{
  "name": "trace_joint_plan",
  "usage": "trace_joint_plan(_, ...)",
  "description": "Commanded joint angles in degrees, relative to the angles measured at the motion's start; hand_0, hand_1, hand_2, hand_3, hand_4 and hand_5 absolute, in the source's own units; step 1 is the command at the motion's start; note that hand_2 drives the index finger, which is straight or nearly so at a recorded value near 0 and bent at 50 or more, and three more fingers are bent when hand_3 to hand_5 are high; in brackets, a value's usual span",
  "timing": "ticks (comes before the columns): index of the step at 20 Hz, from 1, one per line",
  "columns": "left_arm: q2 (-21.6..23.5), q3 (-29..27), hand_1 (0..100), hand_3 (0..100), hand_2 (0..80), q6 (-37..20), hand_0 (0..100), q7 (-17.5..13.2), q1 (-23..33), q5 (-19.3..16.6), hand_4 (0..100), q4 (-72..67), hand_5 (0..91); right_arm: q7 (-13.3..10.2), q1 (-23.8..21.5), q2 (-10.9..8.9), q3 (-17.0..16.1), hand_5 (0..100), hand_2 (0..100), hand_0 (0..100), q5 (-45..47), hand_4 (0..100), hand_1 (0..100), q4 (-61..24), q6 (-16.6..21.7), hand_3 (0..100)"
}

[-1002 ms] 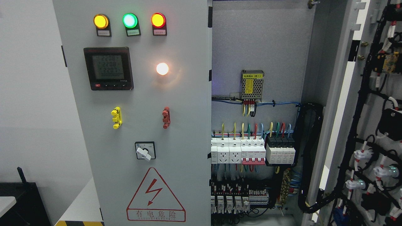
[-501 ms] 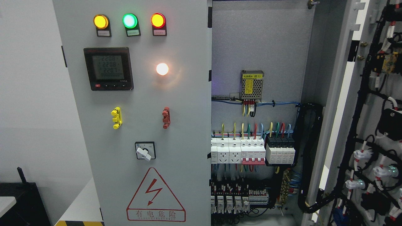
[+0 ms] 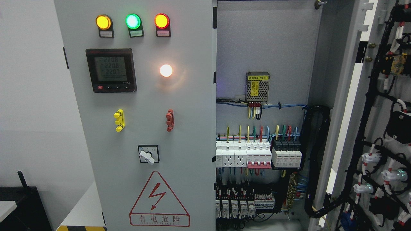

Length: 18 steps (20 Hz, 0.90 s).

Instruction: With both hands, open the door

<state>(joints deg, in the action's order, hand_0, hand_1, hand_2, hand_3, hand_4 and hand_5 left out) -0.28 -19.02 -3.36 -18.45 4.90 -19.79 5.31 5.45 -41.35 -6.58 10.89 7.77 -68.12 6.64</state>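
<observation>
Grey steel cabinet filling the view. Left door [image 3: 141,128] is sitting closed, carrying amber, green and red lamps [image 3: 132,21] glowing along the top, a digital meter [image 3: 111,70] below them, a white lamp [image 3: 166,70] shining to its right, a rotary switch [image 3: 148,154], and a red warning triangle [image 3: 159,200] lower down. Right door [image 3: 372,128] is standing swung wide open at far right, showing its wired back. Between them, breakers [image 3: 258,154] and coloured wiring are showing inside. Neither robot hand is appearing, so the fingers' state is not something I can tell.
</observation>
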Motion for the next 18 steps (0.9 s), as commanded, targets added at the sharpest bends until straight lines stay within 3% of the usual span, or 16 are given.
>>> trace_joint_plan(1, -1.65, -1.91, 0, 0, 0.0, 0.72, 0, -0.18, -0.06, -0.43, 3, -0.12, 0.0, 0.27, -4.00, -7.75, 1.50, 0, 0, 11, 0.05, 0, 0, -21.51, 2.14, 0)
trace_joint_plan(8, -1.65, -0.32, 0, 0, 0.0, -0.42, 0, -0.27, -0.24, 0.80, 3, 0.05, 0.0, 0.27, -5.05, -8.89, 1.68, 0, 0, 11, 0.14, 0, 0, -28.20, 6.10, 0)
trace_joint_plan(11, -1.65, 0.65, 0, 0, 0.0, -2.43, 0, -0.10, -0.41, 3.43, 3, 0.14, 0.0, 0.27, -5.67, -10.12, 2.90, 0, 0, 11, 0.14, 0, 0, -32.76, 6.72, 0)
trace_joint_plan(16, -1.47, 1.79, 0, 0, 0.0, -2.97, 0, 0.08, -1.03, 5.72, 3, -0.03, 0.0, 0.27, -4.62, -10.12, 4.31, 0, 0, 11, 0.14, 0, 0, -36.20, 7.34, 0)
trace_joint_plan(18, -1.47, 1.97, 0, 0, 0.0, -2.97, 0, 1.91, -1.56, 6.77, 3, -0.03, 0.0, 0.27, -3.57, -10.12, 5.02, 0, 0, 11, 0.14, 0, 0, -37.25, 7.95, 0)
